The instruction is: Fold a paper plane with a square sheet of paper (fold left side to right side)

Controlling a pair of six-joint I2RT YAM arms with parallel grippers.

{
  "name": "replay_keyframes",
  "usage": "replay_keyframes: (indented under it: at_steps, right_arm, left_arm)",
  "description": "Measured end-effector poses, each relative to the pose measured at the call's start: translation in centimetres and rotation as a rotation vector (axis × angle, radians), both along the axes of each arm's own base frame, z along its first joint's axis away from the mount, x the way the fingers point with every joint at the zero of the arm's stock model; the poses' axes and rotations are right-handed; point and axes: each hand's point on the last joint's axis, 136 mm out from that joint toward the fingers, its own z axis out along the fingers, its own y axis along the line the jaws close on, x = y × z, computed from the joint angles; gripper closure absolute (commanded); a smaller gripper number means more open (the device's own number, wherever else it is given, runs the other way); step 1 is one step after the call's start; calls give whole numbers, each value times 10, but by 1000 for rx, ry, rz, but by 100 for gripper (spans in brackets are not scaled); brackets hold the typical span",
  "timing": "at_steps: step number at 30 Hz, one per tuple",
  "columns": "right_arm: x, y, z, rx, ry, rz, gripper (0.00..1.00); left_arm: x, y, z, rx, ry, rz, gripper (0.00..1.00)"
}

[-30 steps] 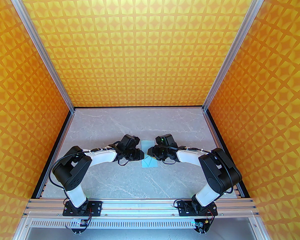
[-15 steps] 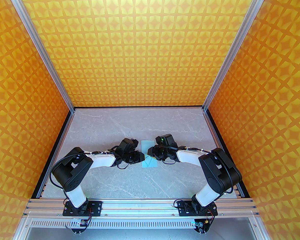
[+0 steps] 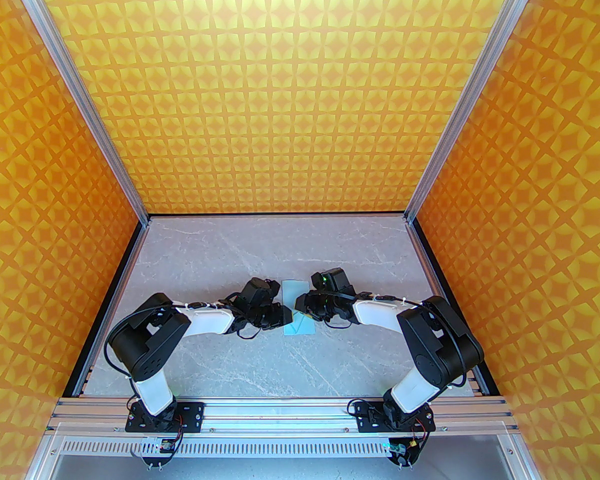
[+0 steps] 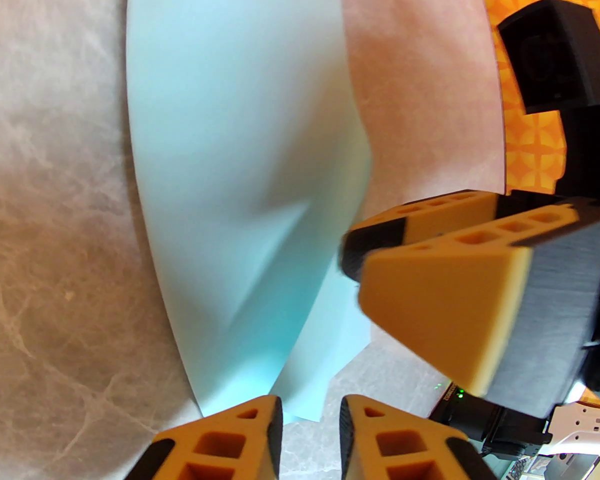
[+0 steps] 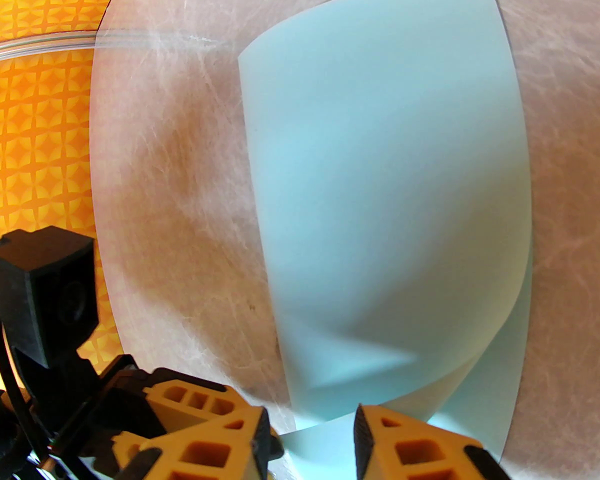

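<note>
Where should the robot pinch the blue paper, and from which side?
Probably the top layer's right edge, at its near end, coming from the right. The paper lies folded in two, and there its upper layer bows up off the lower one, leaving room for a finger. Its left edge looks like a closed fold, flat on the table.

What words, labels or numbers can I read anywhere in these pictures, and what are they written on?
None can be read.
Light-blue paper: blank.
Orange walls: a pattern, no lettering.
Tiny pale print on a black part beside a green light, left wrist view: too small and blurred to read.
</note>
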Motion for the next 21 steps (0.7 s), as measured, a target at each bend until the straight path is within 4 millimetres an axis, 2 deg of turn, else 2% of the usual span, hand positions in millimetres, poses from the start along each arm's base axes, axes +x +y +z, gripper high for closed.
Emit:
replay_keyframes:
  at_steps: [21]
  right_arm:
    - [0, 0, 0, 0, 0, 0, 66]
  left_arm:
    - [-4, 4, -10, 82, 44, 2, 70]
